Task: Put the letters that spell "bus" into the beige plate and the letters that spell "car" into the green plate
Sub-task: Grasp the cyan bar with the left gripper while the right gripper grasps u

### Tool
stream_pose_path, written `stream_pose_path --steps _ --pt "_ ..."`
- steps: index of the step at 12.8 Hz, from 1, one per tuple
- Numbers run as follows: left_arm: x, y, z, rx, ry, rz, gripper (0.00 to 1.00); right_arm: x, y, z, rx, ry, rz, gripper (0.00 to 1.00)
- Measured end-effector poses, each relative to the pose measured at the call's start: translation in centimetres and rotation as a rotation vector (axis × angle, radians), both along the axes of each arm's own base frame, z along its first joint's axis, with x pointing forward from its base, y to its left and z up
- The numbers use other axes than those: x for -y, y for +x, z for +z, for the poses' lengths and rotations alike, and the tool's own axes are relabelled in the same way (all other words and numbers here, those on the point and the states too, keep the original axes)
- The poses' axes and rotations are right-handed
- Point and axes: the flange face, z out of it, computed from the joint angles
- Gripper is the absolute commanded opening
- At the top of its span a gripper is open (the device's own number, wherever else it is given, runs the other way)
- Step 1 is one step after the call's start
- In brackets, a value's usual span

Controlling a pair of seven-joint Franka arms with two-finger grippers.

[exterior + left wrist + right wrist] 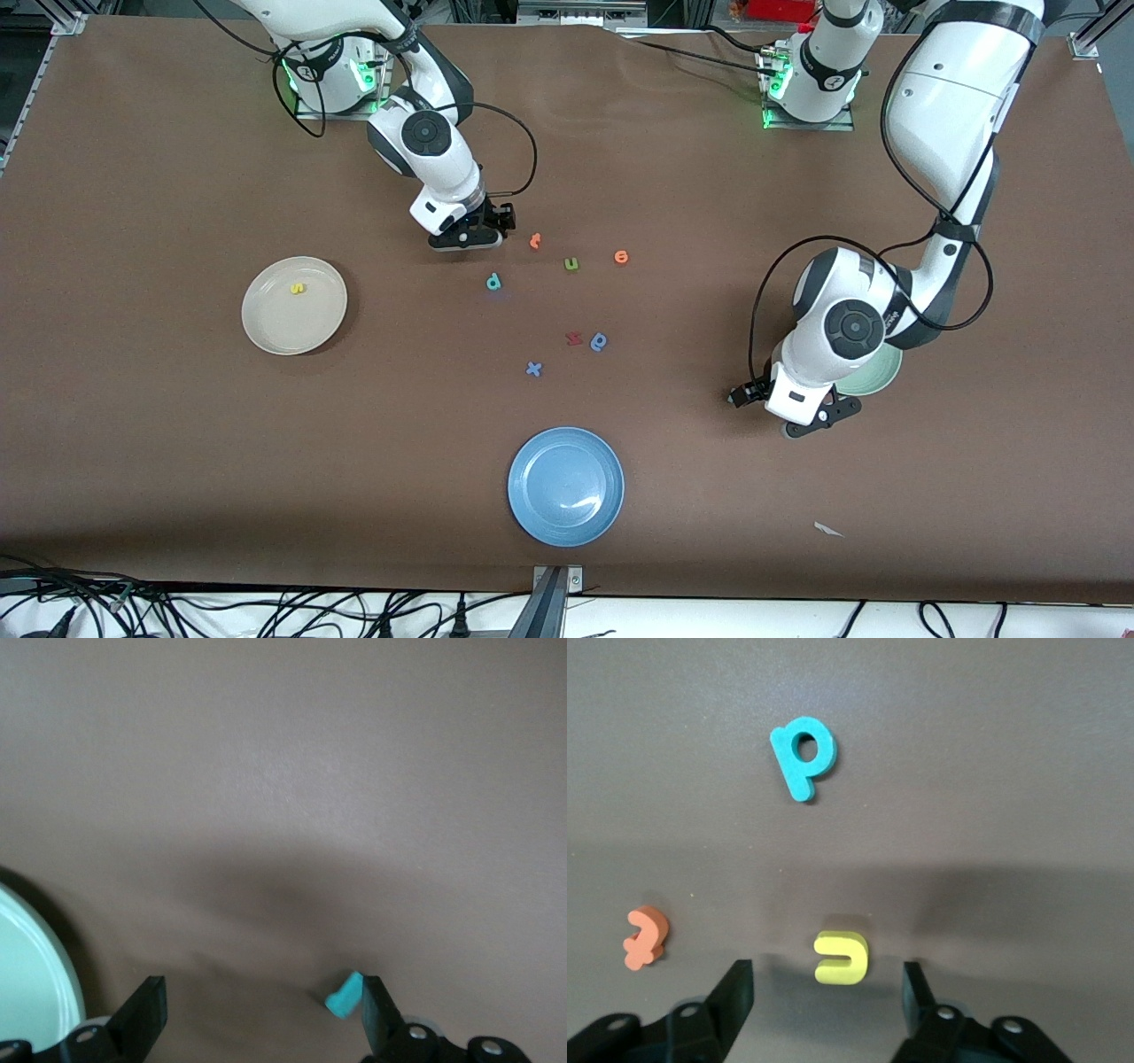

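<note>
Brown table carried scattered letters; yellow "s" [299, 288] lay in the beige plate [266, 330]. Right gripper [828, 992], jaws released, straddled the yellow "u" [842, 958]: next, clamp and lift. Left gripper [264, 1017], released beside the green plate [31, 979], had a teal letter [344, 996] against one finger.

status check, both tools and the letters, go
Right tool open, straddling yellow u on table. Left tool open beside green plate, small teal letter at one finger. Yellow s in beige plate.
</note>
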Motion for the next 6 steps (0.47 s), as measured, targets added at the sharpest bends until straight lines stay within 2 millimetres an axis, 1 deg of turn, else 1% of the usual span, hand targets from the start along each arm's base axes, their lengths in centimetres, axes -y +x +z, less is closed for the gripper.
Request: stream_pose_path --steps 1,2,3,5,6 --pt "0.2 0.0 -0.6 0.003 0.024 -0.028 0.97 0.0 0.0 -0.2 -0.001 0.003 0.0 0.59" --pt "0.8 -0.2 -1.1 0.001 0.033 -0.048 0.97 0.0 0.0 -0.3 -0.001 0.004 -0.001 0.55" --pt "1.7 -0.4 -1.5 -0.003 0.036 -0.066 0.98 0.0 0.0 -0.3 0.0 0.003 0.001 0.52" --pt "3.7 -0.8 -2.1 -0.005 0.034 -0.095 0.97 0.1 0.1 -0.3 0.005 -0.001 0.009 0.41" --pt "4.9 -0.9 -2.2 -0.003 0.032 -0.11 0.92 0.2 0.1 -0.3 0.006 -0.003 0.01 0.34"
